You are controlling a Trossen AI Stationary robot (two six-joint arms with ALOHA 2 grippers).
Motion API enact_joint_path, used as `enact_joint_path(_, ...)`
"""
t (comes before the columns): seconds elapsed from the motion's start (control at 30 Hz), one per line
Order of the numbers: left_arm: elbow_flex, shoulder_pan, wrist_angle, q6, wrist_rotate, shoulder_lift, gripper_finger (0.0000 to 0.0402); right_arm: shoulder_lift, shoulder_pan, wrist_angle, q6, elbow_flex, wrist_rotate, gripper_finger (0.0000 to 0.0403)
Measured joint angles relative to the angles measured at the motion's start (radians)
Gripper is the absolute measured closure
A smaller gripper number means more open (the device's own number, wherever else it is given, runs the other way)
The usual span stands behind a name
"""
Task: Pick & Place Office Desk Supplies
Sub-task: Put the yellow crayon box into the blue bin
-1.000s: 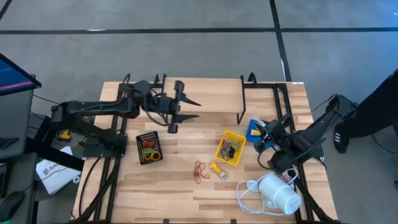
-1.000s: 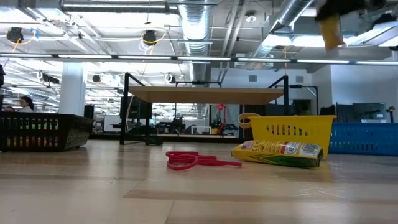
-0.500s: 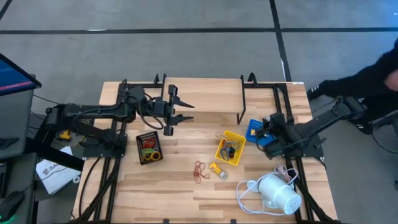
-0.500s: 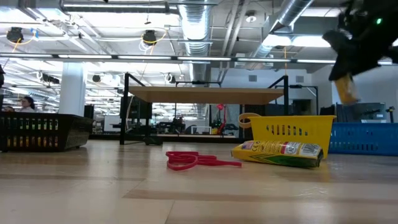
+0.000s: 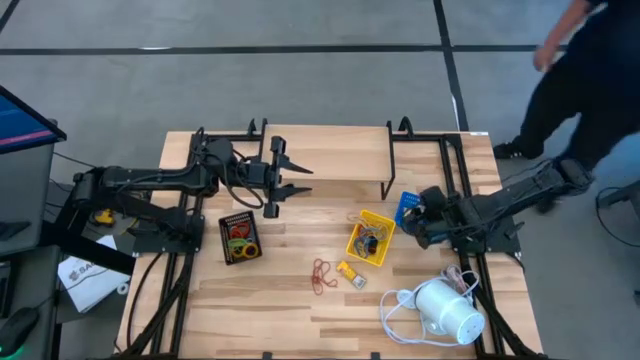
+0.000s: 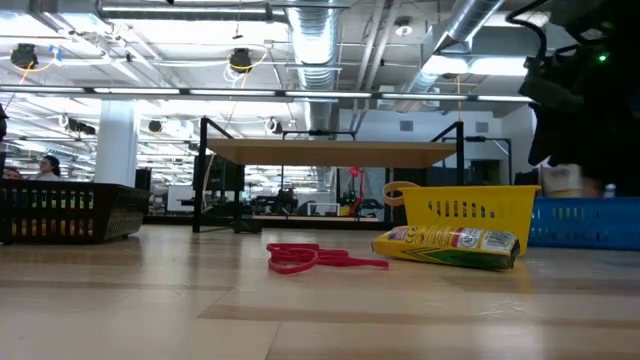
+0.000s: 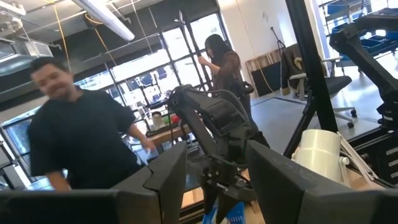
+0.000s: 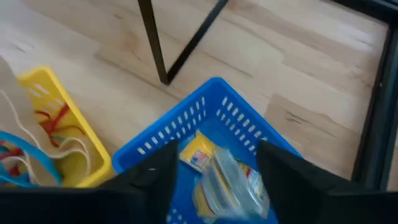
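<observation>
- While our right gripper [image 8: 214,171] hangs over the blue slotted plastic tray [image 8: 214,102], jaws parted and empty, a yellow crinkly packet [image 8: 217,171] lies inside, apparently just dropped.
- We park the left gripper [image 5: 288,177] open, holding nothing, above the table's far side.

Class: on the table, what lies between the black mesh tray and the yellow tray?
High view: only bare table between black mesh tray and yellow tray.

An industrial lab: exposed ceiling ducts [image 6: 318,40], robot arms, glass partitions [image 7: 155,68].
</observation>
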Motion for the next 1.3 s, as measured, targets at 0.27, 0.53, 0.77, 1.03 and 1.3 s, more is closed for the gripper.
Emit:
enact_joint_path(0.27,0.001,-0.011,-0.157,-0.043,0.101,0.000,0.0243,-0.057,0.040,0.289,-0.286,0.099,0.074,0.0098)
enact_joint_path(0.53,0.001,-0.230,-0.453,-0.021,-0.020,0.255,0.0243,-0.017,0.108,0.769,-0.854,0.270,-0.028,0.0092)
enact_joint_path(0.77,0.128,-0.368,-0.578,0.134,-0.188,0.558,0.0243,0.073,0.057,0.518,-0.829,0.413,-0.054,0.0092)
enact_joint_path(1.03,0.453,-0.396,-0.804,0.279,-0.330,0.821,0.0243,0.130,-0.023,0.492,-0.819,0.425,-0.140,0.0092)
enact_joint_path(1.3,0.557,-0.397,-0.759,0.363,-0.368,0.898,0.0243,0.122,-0.023,0.492,-0.818,0.427,-0.149,0.0092)
